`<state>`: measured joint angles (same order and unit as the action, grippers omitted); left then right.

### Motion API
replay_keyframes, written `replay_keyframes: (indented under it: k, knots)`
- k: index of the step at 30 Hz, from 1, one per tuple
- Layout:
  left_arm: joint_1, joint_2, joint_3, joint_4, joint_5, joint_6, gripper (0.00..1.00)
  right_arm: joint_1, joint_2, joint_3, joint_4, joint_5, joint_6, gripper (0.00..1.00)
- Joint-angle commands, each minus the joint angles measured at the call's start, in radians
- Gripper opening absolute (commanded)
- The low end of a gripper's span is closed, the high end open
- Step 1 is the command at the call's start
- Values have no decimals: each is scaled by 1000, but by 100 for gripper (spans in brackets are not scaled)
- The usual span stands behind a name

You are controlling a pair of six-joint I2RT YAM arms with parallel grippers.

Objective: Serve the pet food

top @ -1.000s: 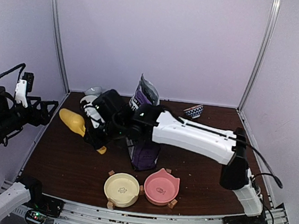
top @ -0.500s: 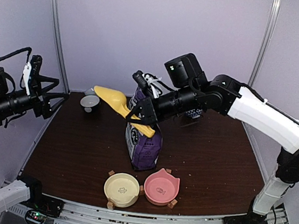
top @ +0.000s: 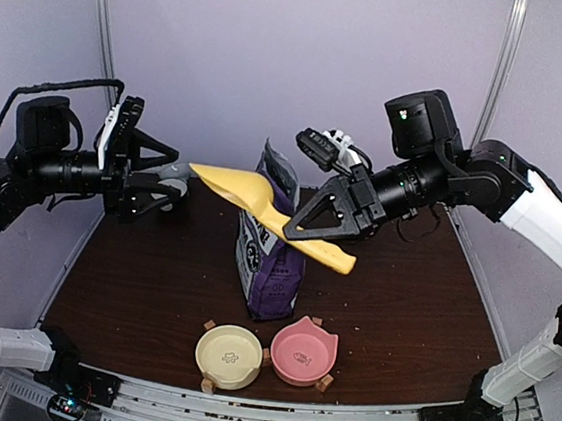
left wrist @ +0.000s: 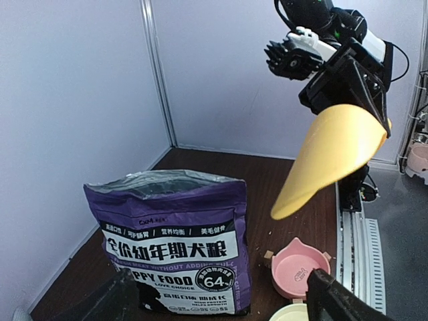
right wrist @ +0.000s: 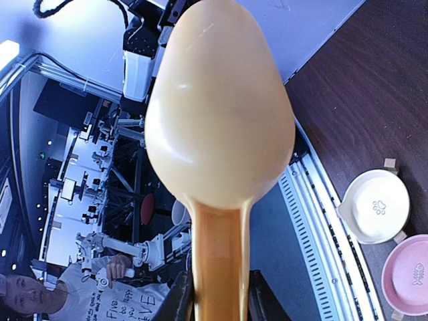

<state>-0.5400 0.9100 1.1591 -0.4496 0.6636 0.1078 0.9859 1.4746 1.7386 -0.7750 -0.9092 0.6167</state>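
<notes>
Now the right gripper (top: 320, 237) is up high over the middle of the table (top: 132, 285), its jaws pinching the handle of the yellow scoop (top: 231, 185). The scoop's bowl points out toward the left arm, above and just left of the top of the purple bag (top: 271, 260). From the right wrist view only the underside of the scoop shows, so I cannot tell whether it carries anything.

Over on the left, the left gripper (top: 164, 178) hangs in the air with its jaws spread wide and nothing between them, aimed at the scoop.

The pet food itself is out of sight. No kibble shows in any view, and my read is that it sits inside the bag, which stands upright mid-table. Whether the bag's mouth is properly open I cannot tell. The cream bowl (top: 229, 354) and the pink bowl (top: 302, 354) sit side by side at the near edge, both bare inside.

So this looks like the approach to scooping, with nothing served yet. Next, the left gripper likely has to close on the scoop's bowl end, so that both grippers hold the scoop for a handover.
</notes>
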Motion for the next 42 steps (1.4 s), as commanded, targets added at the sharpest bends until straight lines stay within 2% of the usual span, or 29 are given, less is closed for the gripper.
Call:
replay_keyframes:
  k: [1, 5, 11, 26, 29, 33, 35, 39, 42]
  knots:
    - [-36, 45, 60, 74, 80, 20, 87, -8, -14, -38, 7, -97, 58, 13]
    - [-79, 87, 89, 77, 139, 7, 75, -9, -10, -44, 1, -107, 61, 13]
    - [-106, 107, 87, 65, 153, 14, 49, -11, -2, -39, 27, -120, 86, 13]
    - [-130, 124, 83, 65, 156, 18, 6, -13, 4, -46, 37, -130, 98, 13]
    - [-132, 122, 80, 66, 164, 12, 0, -19, 4, -53, 39, -127, 98, 14]
    - [-132, 114, 67, 87, 173, -17, 0, -33, -3, -78, 68, -120, 107, 24]
    - [-132, 107, 52, 111, 175, -42, 0, -44, -10, -102, 107, -119, 127, 34]
    - [-132, 101, 10, 161, 140, -147, 0, -71, -30, -138, 175, -97, 142, 67]
    - [-132, 97, -45, 209, 88, -264, 0, -110, -65, -177, 226, -59, 142, 80]
